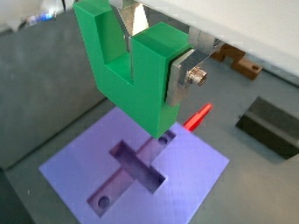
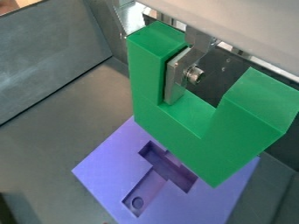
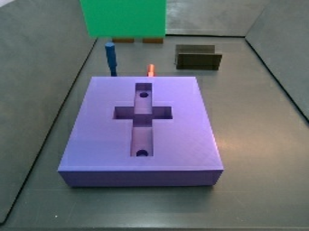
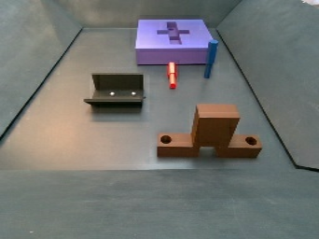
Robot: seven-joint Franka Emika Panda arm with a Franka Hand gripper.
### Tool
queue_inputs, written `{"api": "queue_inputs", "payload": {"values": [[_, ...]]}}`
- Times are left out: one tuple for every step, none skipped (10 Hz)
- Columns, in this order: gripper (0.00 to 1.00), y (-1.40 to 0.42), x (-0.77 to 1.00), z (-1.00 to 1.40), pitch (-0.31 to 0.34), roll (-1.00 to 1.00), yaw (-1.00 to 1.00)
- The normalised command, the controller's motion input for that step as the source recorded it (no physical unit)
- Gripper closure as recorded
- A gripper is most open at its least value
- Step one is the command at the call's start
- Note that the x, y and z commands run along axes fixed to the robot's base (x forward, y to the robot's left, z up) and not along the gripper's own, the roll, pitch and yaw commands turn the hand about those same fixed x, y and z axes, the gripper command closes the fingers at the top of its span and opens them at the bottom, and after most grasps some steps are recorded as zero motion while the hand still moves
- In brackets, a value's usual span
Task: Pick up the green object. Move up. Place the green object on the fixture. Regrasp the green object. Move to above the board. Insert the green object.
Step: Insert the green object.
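Green object (image 1: 131,74) hangs above the purple board (image 1: 198,166) on a dark grey floor with grey walls, notch opening upward, arms standing vertical. Gripper (image 2: 197,61) clamps one arm; a silver finger (image 1: 184,77) presses its side.

Dull grey floor (image 4: 88,140), matching grey walls (image 4: 149,9) on all sides, soft even light
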Motion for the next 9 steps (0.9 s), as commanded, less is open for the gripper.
{"api": "queue_inputs", "payload": {"values": [[1.0,-0.22,0.07,-0.68,-0.264,0.06,0.32],[1.0,-0.2,0.15,-0.63,-0.24,0.12,0.47],[1.0,-0.17,0.17,-0.61,-0.196,0.18,0.46],[1.0,-0.13,0.15,-0.46,-0.079,0.24,0.37],[1.0,-0.1,0.19,-0.37,0.0,0.29,0.08],[1.0,-0.07,0.3,-0.37,0.111,0.26,-0.04],[1.0,-0.04,0.25,-0.37,0.159,0.16,-0.22],[1.0,-0.01,0.31,-0.37,0.243,0.08,-0.3],[1.0,-0.01,0.15,-0.32,0.147,0.0,-0.19]]}}
